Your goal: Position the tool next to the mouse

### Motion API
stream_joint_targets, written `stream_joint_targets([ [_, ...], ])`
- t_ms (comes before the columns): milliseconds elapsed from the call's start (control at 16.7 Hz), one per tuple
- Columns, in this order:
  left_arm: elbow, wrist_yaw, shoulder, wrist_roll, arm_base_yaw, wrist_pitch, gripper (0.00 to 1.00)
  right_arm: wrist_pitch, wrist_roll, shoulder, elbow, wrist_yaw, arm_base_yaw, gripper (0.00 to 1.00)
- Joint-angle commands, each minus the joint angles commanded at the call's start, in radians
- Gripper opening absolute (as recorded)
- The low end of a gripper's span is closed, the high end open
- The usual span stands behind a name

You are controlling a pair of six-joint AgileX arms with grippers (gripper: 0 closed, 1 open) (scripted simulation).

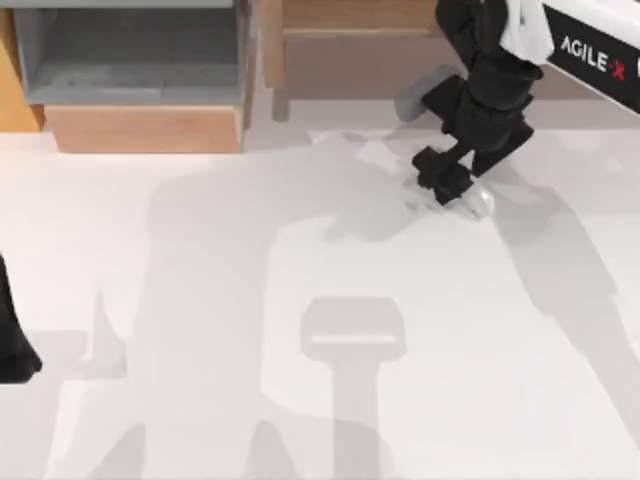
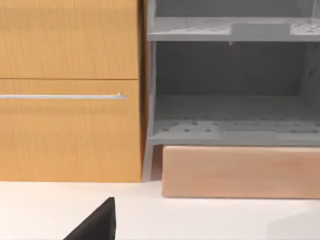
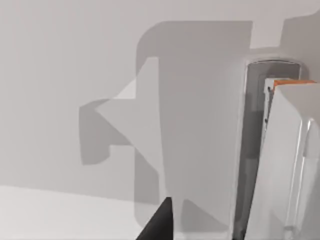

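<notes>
The right gripper stands low over the white table, in front of the wooden cabinet at the table's far edge. Its dark fingers are down on the stapler, whose pale rounded end projects from under them on the side away from the cabinet. The fingers appear closed on the stapler, though the contact itself is hidden under the gripper body. In the right wrist view the stapler runs as a long glossy white body with a grey strip beside it and an orange mark at one end; one dark fingertip shows at the frame edge.

A grey rounded object, possibly the mouse, lies between the stapler and the cabinet, partly covered by the arm; its identity cannot be confirmed.

The grey open shelf unit stands on a wooden base, beside the cabinet along the same far edge.

From the stapler toward the near edge, the table surface is open, carrying shadows alone.

The left arm is parked at the table's left edge, well apart from the stapler. Its finger state cannot be determined; the left wrist view faces a drawer front with a metal handle and the shelf unit.
</notes>
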Motion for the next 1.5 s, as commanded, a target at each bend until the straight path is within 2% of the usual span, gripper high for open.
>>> stream_joint_targets([
  [360, 0.0, 0.0, 0.0, 0.0, 0.0, 0.0, 1.0, 0.0, 0.0, 0.0, 0.0, 0.0, 0.0, 0.02],
  [420, 0.0, 0.0, 0.0, 0.0, 0.0, 0.0, 1.0, 0.0, 0.0, 0.0, 0.0, 0.0, 0.0, 0.0],
  [960, 0.0, 0.0, 0.0, 0.0, 0.0, 0.0, 1.0, -0.004, -0.001, -0.001, 0.003, -0.001, -0.003, 0.0],
  [1500, 0.0, 0.0, 0.0, 0.0, 0.0, 0.0, 1.0, -0.114, 0.0, -0.006, 0.109, 0.0, -0.005, 0.0],
])
